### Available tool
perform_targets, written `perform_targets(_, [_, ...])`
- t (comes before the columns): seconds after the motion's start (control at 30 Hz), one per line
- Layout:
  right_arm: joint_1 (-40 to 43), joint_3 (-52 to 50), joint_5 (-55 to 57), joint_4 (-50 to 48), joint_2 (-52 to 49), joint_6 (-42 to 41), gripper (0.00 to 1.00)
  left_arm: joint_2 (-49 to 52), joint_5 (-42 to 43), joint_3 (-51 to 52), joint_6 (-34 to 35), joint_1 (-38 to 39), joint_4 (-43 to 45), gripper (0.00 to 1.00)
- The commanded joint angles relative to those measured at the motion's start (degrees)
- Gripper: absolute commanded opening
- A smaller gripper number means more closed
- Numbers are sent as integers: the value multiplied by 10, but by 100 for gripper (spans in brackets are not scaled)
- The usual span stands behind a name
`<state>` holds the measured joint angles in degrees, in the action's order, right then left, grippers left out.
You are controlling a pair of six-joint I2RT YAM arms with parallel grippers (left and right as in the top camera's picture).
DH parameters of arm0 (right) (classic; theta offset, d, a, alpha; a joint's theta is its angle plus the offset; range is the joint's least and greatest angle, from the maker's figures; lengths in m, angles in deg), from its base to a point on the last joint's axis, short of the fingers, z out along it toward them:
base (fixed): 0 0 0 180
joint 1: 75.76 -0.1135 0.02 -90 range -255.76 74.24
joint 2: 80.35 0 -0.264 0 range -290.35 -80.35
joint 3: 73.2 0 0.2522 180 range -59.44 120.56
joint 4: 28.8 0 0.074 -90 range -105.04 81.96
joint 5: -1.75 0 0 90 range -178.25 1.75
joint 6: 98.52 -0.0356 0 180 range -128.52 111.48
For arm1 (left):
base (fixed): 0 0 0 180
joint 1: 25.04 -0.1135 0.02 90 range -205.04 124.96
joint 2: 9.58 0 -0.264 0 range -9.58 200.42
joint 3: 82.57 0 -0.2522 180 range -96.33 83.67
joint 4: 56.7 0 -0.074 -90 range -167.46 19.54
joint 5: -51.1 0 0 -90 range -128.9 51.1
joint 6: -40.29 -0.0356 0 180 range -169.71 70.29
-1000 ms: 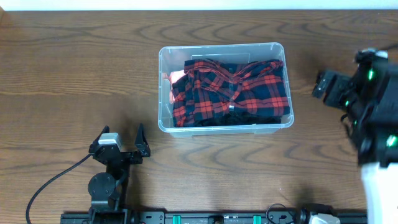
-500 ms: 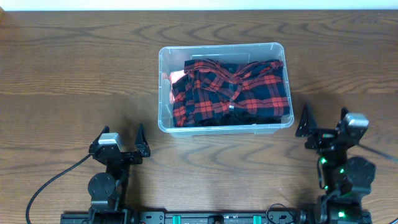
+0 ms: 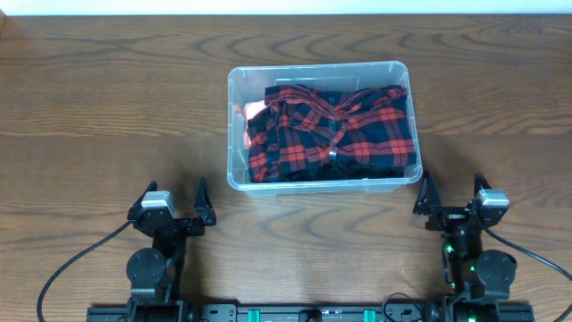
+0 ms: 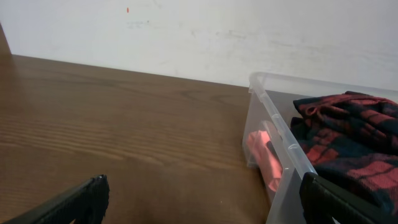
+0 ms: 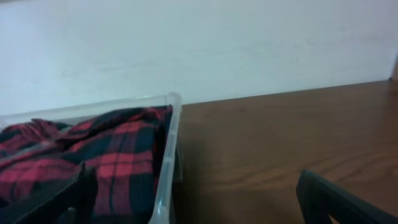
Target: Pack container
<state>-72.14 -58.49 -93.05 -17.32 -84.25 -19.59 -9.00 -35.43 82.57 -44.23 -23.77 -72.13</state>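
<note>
Container of plaid cloth; left hand, right hand spread wide, empty.

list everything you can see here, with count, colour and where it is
container: 1, clear plastic, table centre
plaid garment: 1, red and black, filling the container
pink item: 1, pink, inside the container's left end
table: 1, dark brown wood, under everything
wall: 1, white, behind the table
cables: 2, black, near edge
left gripper: 1, black, near left, fingers open, empty
right gripper: 1, black, near right, fingers open, empty
</note>
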Motion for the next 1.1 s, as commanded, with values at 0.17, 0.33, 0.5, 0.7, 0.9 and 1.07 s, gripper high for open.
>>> perform_targets(0.17, [-7,-7,14,37,23,9,99,-3,0,9,-9,-3,-21,98])
perform_targets(0.33, [-7,-7,15,63,36,34,99,-3,0,9,-9,-3,-21,98])
perform_targets(0.5, [-7,-7,15,63,36,67,99,-3,0,9,-9,-3,-21,98])
perform_targets(0.7, [-7,-7,15,63,36,90,99,-2,0,9,-9,-3,-21,98])
perform_targets(0.9, [-7,-6,16,63,36,90,99,-3,0,9,-9,-3,-21,98])
perform_targets(1.07, [-7,-6,16,63,36,90,99,-3,0,9,-9,-3,-21,98])
